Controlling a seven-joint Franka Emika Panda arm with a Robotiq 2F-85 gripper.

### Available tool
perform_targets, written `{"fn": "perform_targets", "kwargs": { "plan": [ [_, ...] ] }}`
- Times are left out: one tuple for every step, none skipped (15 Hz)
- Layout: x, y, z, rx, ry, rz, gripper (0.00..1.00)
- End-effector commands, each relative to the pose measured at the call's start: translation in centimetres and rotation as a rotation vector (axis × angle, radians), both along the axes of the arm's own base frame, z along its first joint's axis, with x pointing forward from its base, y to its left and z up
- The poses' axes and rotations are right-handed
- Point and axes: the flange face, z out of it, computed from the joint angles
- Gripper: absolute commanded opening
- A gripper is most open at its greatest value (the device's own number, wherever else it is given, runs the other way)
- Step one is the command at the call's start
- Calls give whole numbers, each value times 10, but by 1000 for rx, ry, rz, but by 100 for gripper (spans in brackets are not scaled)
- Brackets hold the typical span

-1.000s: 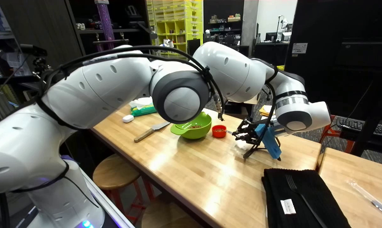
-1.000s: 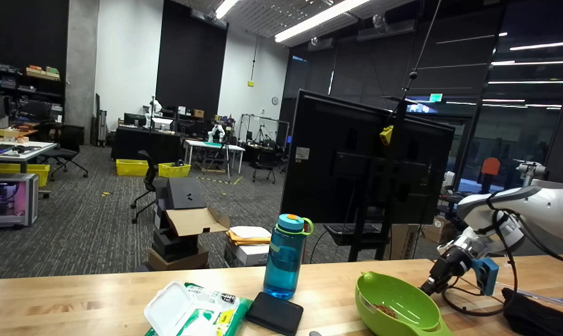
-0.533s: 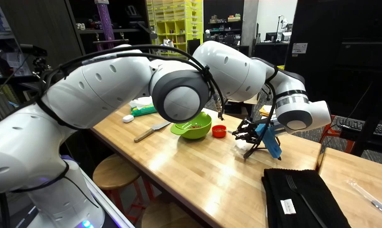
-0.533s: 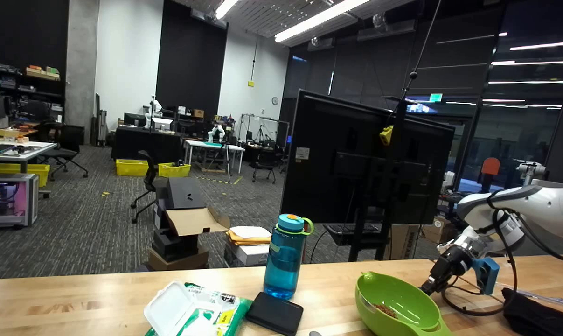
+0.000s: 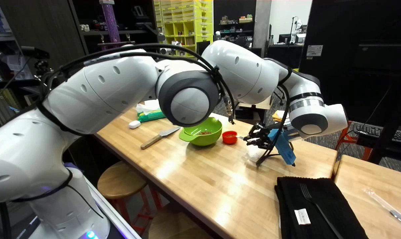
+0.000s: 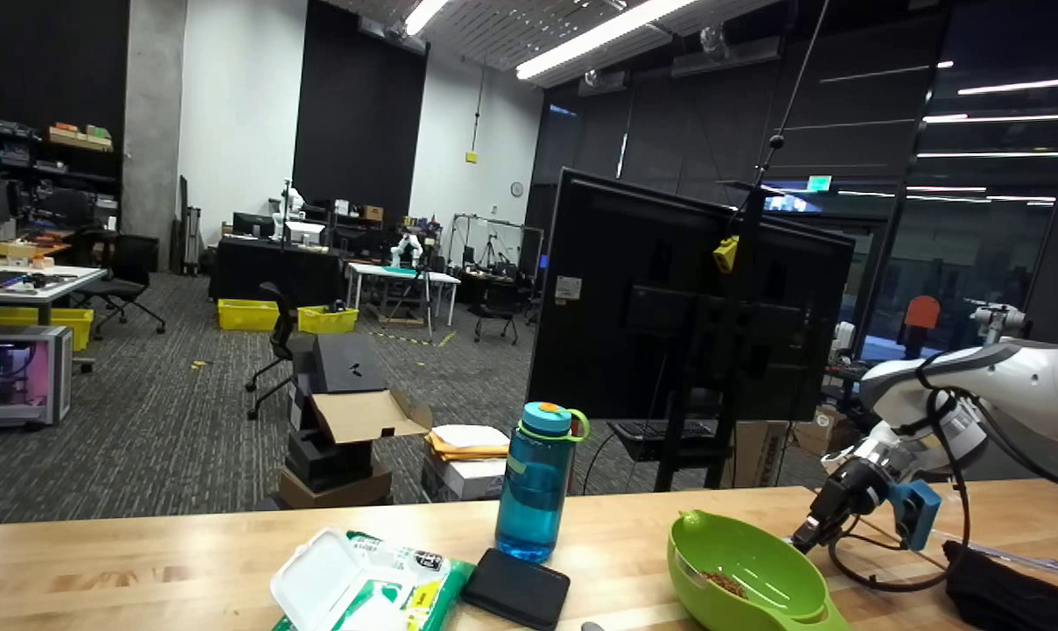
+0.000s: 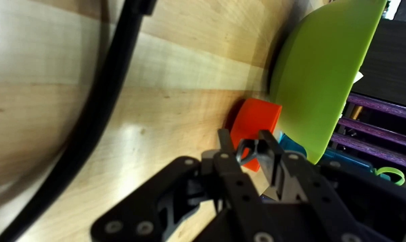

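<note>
My gripper (image 5: 248, 138) (image 7: 245, 135) is shut on the looped grey metal handle (image 7: 249, 158) of a small red cup (image 5: 230, 140) (image 7: 256, 116). Brown bits show inside the cup in an exterior view. Right beside it stands a green bowl (image 5: 203, 141) (image 7: 310, 77) (image 6: 765, 561) with brown bits (image 6: 726, 584) at its bottom. In an exterior view the bowl hides the cup, and my gripper (image 6: 800, 539) shows just behind its rim. Whether the cup touches the table or hangs just over it, I cannot tell.
A wooden-handled spatula (image 5: 160, 137) lies near the bowl. Beyond are a green wipes pack (image 5: 152, 115), a blue bottle (image 6: 537, 491) and a black case (image 6: 517, 589). A black cloth (image 5: 320, 209) bears a fork. A black cable (image 7: 102, 101) loops under my wrist.
The arm's elbow has risen slightly. The gripper and the red cup have shifted only a little, and the grip on the handle looks the same.
</note>
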Motion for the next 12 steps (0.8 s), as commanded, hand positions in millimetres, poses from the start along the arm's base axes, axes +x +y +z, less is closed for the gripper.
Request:
{"fn": "perform_targets", "kwargs": {
  "plan": [
    [-7,8,15,33,-21,7,7],
    [-7,10,16,35,-23,10,7],
    [-7,11,17,37,-26,12,7],
    [-7,13,18,39,-29,15,7],
    [-7,15,19,41,-30,18,7],
    [-7,17,19,44,-31,21,7],
    [-8,19,20,46,-32,22,7],
    [-8,21,20,48,-34,25,7],
    [-8,22,21,49,-36,29,7],
    [-8,24,21,49,-40,32,7],
    [-8,25,22,48,-42,35,7],
    [-9,27,22,48,-43,37,7]
  ]
}}
